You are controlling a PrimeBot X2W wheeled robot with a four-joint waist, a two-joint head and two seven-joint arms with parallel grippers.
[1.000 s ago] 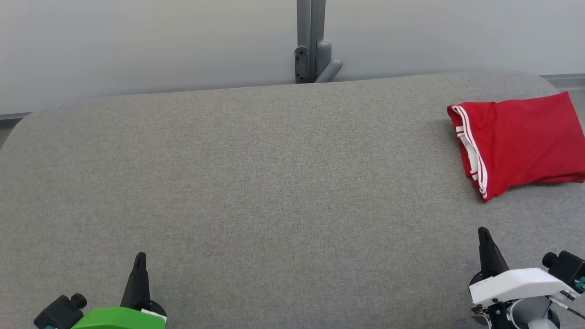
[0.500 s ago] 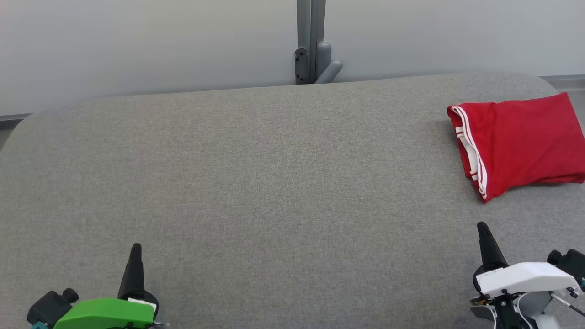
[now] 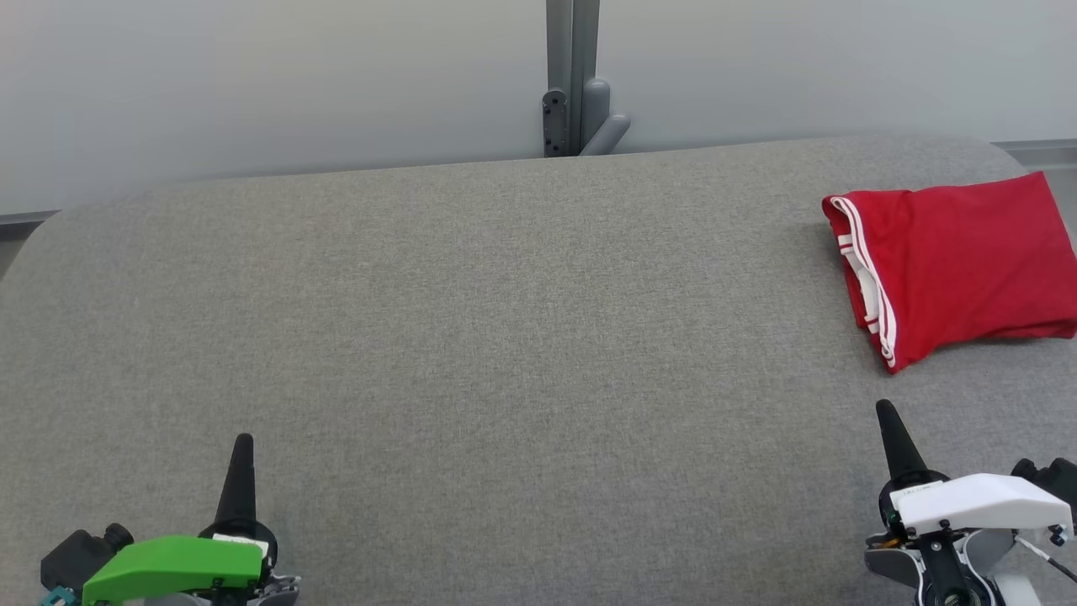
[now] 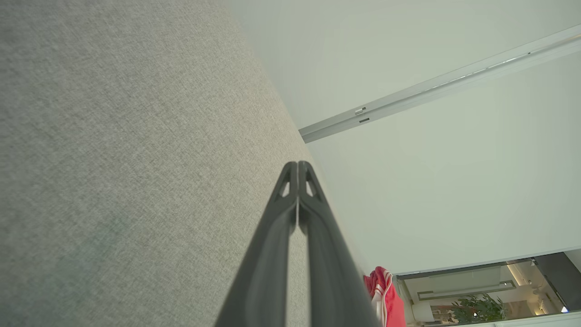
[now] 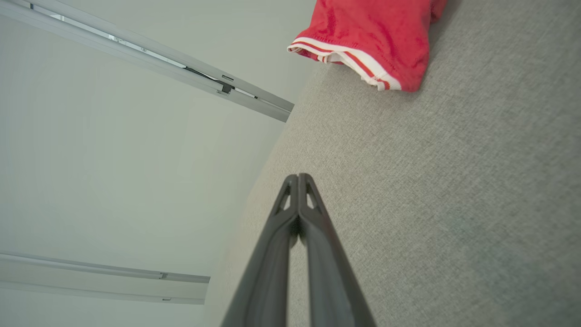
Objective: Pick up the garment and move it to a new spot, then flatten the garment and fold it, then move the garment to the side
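**Grey table (image 3: 505, 337) carrying one folded garment (image 3: 959, 261) at its right**

At lower left, the left gripper (image 3: 242, 446) is pointing forward, fingers pressed together and empty. The right gripper (image 3: 885, 412) is mirroring it, likely parked. Beyond it, the red garment is lying folded near the table's right edge, apparently set aside.

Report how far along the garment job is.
Done, it seems: the red garment lies folded in a compact bundle at the gray table's right side. In hand: nothing; the left gripper and right gripper are both shut, empty and apart from it. Left: probably nothing, unless the fold needs tidying.
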